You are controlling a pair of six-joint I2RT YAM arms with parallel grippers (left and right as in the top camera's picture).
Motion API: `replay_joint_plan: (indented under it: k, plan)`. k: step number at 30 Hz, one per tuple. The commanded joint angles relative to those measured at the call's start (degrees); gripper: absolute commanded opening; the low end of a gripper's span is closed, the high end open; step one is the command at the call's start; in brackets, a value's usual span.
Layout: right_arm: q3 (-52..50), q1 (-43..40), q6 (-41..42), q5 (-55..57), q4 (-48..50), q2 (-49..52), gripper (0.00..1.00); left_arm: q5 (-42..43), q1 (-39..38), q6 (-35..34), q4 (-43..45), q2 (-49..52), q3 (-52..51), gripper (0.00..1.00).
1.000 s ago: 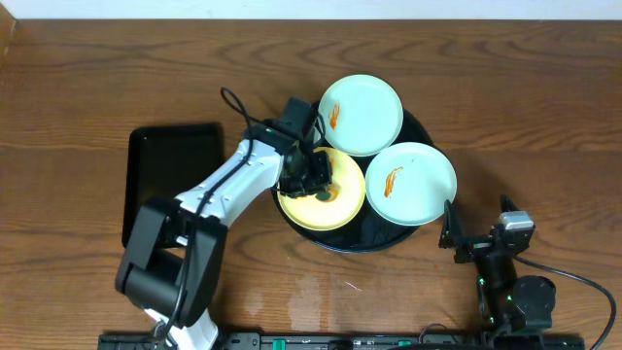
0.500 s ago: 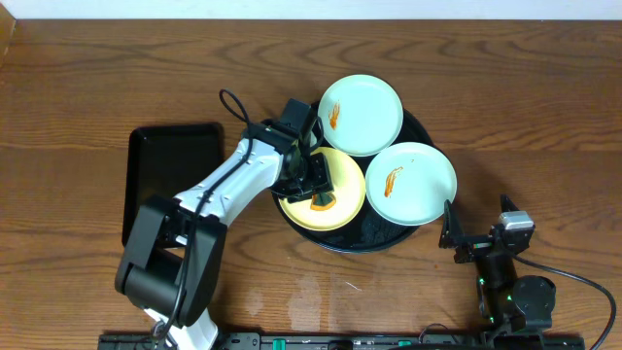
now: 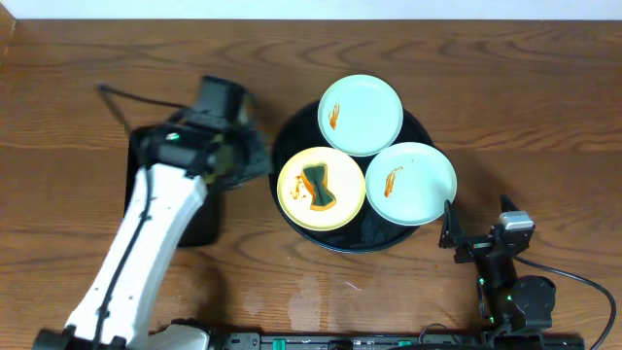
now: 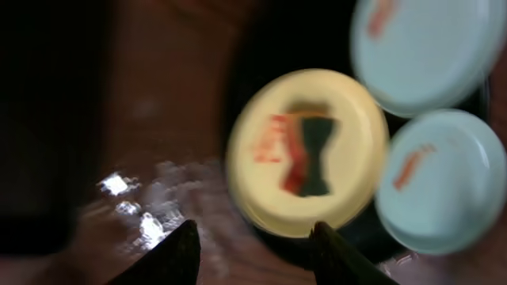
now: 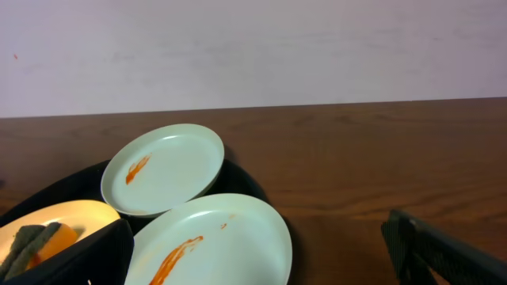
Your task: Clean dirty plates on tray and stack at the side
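Observation:
The round black tray (image 3: 295, 132) holds all three plates. The yellow plate (image 3: 294, 198) lies at its front left, with a dark green and orange sponge (image 3: 319, 187) on it. One mint plate (image 3: 361, 115) sits at the back and one (image 3: 410, 183) at the right, each with an orange smear. My left gripper (image 3: 258, 160) is open and empty, just left of the tray. Its wrist view shows the yellow plate (image 4: 356, 134) and sponge (image 4: 309, 154) beyond the fingers (image 4: 257, 253). My right gripper (image 3: 459, 236) is open and empty by the tray's front right, with the right mint plate (image 5: 214, 237) beyond its fingers (image 5: 257, 257).
A rectangular black tray (image 3: 170, 156) lies left of the round tray, partly under my left arm. Bare wood tabletop (image 3: 505, 107) extends right of the tray. A small pale mark shows in front of it.
My left gripper has let go of the sponge on the yellow plate and pulled back left, off the round tray. The right arm has not moved.

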Motion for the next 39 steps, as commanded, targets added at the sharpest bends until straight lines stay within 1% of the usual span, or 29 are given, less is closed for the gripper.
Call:
replay_joint_plan:
  k: [1, 3, 6, 7, 9, 10, 12, 13, 15, 17, 19, 21, 24, 27, 29, 32, 33, 35, 38, 39]
  plan:
    - [-0.09, -0.57, -0.59, -0.07, -0.15, -0.11, 0.99, -4.98, 4.94, 0.81, -2.56, -1.01, 0.44, 0.47]
    - [-0.09, -0.57, -0.04, -0.39, 1.33, -0.11, 0.99, -4.81, 8.5, 0.81, -4.39, -1.11, 0.44, 0.47]
    - [-0.09, -0.57, 9.62, -8.31, 4.81, -0.11, 0.99, -4.79, 12.81, 0.83, -6.95, -0.94, 0.28, 0.48]
    - [-0.09, -0.57, 11.76, -10.23, 5.88, -0.11, 0.99, -4.81, 14.05, 0.83, -7.91, -0.94, 0.22, 0.52]
    - [-0.09, -0.57, 16.04, -14.38, 8.92, -0.11, 0.99, -4.81, 15.85, 0.85, -9.35, -0.94, 0.15, 0.56]
    - [-0.09, -0.57, 17.53, -18.88, 14.34, -0.11, 0.99, -4.81, 16.72, 0.85, -10.03, -0.94, 0.07, 0.58]
    - [0.11, -0.57, 17.51, -24.37, 24.5, -0.09, 0.99, -4.87, 17.2, 0.9, -10.86, -0.94, 0.0, 0.65]
    - [0.66, -0.57, 17.79, -24.92, 27.04, -0.09, 0.99, -5.01, 17.27, 1.11, -10.97, -0.94, 0.0, 0.65]
    - [3.98, -0.57, 17.86, -24.92, 26.45, 0.31, 0.99, -5.03, 17.27, 1.09, -10.82, -0.94, 0.0, 0.66]
    - [9.46, -0.57, 14.49, -24.96, 19.67, 2.1, 0.99, -5.03, 17.27, 1.07, -10.54, -0.94, 0.0, 0.67]
    - [17.0, -0.57, 7.45, -24.94, 8.92, 5.86, 0.99, -5.03, 17.27, 1.07, -10.36, -0.94, 0.0, 0.67]
    - [25.83, -0.57, -0.52, -24.94, -3.41, 11.72, 0.99, -5.03, 17.27, 1.07, -10.38, -0.94, 0.0, 0.68]
    - [39.56, -0.57, -9.25, -24.37, -21.11, 23.12, 0.99, -5.03, 17.27, 1.07, -10.4, -0.94, 0.0, 0.68]
    - [54.69, -0.57, -10.27, -21.51, -38.82, 37.03, 0.99, -5.01, 17.27, 1.07, -10.43, -0.94, 0.0, 0.68]
    - [63.8, -0.57, -10.27, -21.05, -47.98, 45.68, 0.99, -5.01, 17.27, 1.05, -10.73, -0.94, 0.0, 0.68]
    - [74.1, -0.57, -10.16, -24.13, -54.9, 55.84, 0.99, -5.01, 17.27, 1.05, -10.84, -0.94, 0.0, 0.68]
    - [76.43, -0.57, -10.14, -25.99, -55.25, 58.25, 0.99, -5.01, 17.27, 1.05, -10.86, -0.94, 0.0, 0.68]
    - [80.3, -0.57, -6.21, -32.48, -54.47, 63.3, 0.99, -5.01, 17.27, 1.05, -11.06, -0.94, 0.0, 0.68]
    - [81.4, -0.55, -1.29, -37.2, -53.13, 68.28, 0.99, -5.01, 17.27, 1.05, -11.54, -0.94, 0.0, 0.68]
    - [81.35, -0.39, 0.55, -38.58, -50.53, 70.03, 0.89, -5.01, 17.27, 1.05, -11.89, -0.94, 0.0, 0.68]
